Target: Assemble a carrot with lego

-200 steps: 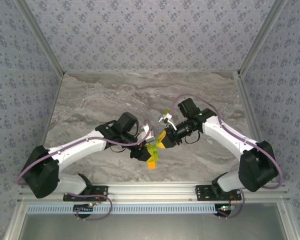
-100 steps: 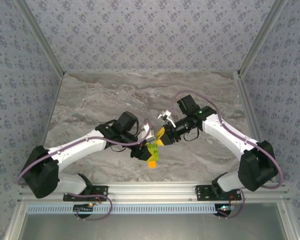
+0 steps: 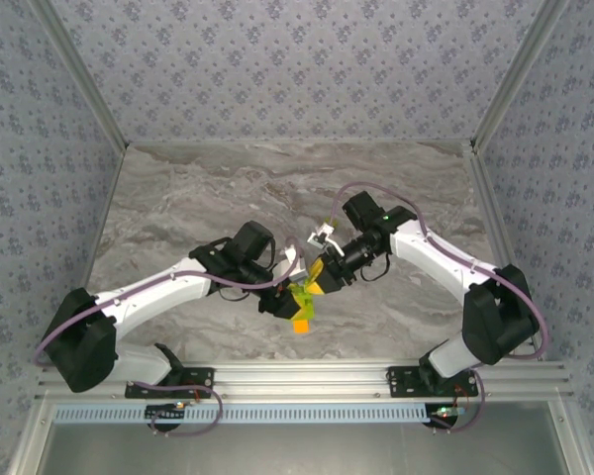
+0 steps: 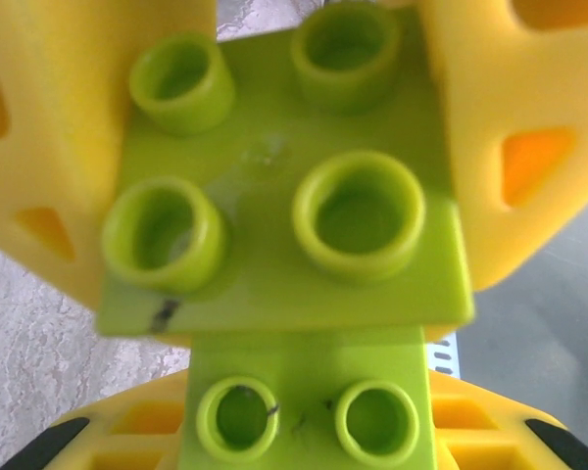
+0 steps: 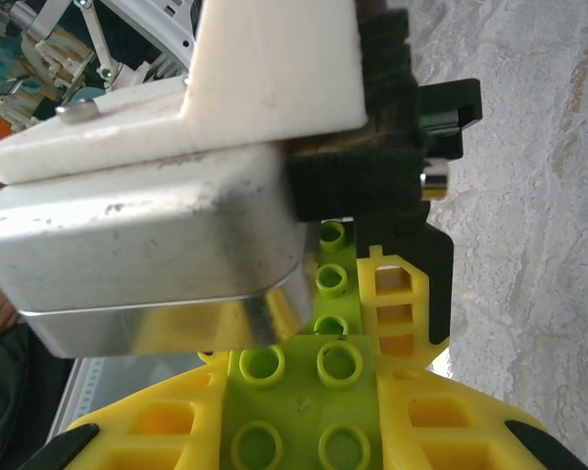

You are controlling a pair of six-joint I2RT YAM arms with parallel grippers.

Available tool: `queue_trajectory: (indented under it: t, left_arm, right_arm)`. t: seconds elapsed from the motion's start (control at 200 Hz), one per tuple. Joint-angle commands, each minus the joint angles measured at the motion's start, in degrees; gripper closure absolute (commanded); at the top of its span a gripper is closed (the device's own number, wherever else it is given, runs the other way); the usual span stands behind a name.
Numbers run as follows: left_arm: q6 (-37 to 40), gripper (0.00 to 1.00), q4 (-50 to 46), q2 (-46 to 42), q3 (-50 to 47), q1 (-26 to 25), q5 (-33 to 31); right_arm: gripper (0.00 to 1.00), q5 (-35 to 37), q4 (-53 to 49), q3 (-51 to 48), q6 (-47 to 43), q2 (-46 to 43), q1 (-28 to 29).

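My left gripper (image 3: 289, 299) is shut on the part-built carrot: an orange brick (image 3: 301, 324) hangs at its lower end, with lime-green bricks (image 3: 302, 297) above it. In the left wrist view its own yellow fingers (image 4: 108, 441) clamp a narrow lime-green brick (image 4: 309, 411). My right gripper (image 3: 319, 279) is shut on a square lime-green four-stud brick (image 5: 299, 401), held between its yellow fingers (image 5: 461, 431). That brick (image 4: 284, 196) lies edge to edge against the narrow one. Whether the two are pressed together I cannot tell. The left gripper's finger (image 5: 397, 294) and metal housing (image 5: 157, 245) loom right in front.
Both grippers meet above the near middle of the grey marble table (image 3: 178, 198). An aluminium rail (image 3: 307, 374) runs along the near edge. Patterned walls (image 3: 40, 148) close in the left, right and far sides.
The right arm has shifted only slightly and kept its square green brick against the bricks in the left gripper. The left arm has stayed put.
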Motion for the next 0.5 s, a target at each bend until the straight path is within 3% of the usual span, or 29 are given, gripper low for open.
queue_trajectory:
  t: [0.0, 0.495]
  left_arm:
    - [1.31, 0.92, 0.68, -1.43, 1.63, -0.02, 0.1]
    - [1.38, 0.92, 1.89, -1.7, 0.8, 1.28, 0.46]
  right_arm:
    - [0.9, -0.93, -4.42, 0.23, -2.37, 0.34, 0.15]
    - [0.87, -0.85, -8.6, 0.92, -5.5, 3.2, 1.92]
